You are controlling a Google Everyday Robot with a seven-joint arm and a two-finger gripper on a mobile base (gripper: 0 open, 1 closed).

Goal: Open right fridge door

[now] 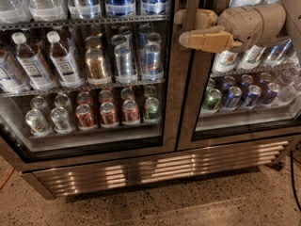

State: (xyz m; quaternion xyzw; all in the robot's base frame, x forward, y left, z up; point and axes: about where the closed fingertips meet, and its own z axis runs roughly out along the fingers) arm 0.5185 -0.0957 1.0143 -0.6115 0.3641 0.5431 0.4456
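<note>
The right fridge door (pixel 244 112) is a glass door in a brushed-steel frame, with blue and green cans (pixel 230 98) and white-labelled bottles (pixel 225 60) behind it. It looks closed. My gripper (pixel 187 28) is at the upper right, reaching leftward across this door's left frame edge at the centre post (pixel 181 102). Its two tan fingers (pixel 202 40) lie one above the other, closed. The beige wrist (pixel 251 22) covers part of the door's upper shelf.
The left glass door (pixel 89 79) shows brown-drink bottles (pixel 61 60), silver cans and red cans (pixel 108 114). A steel vent grille (pixel 155 166) runs along the fridge base. A speckled floor (pixel 188 206) lies in front, with an orange cable at its far left and a dark cable at its far right.
</note>
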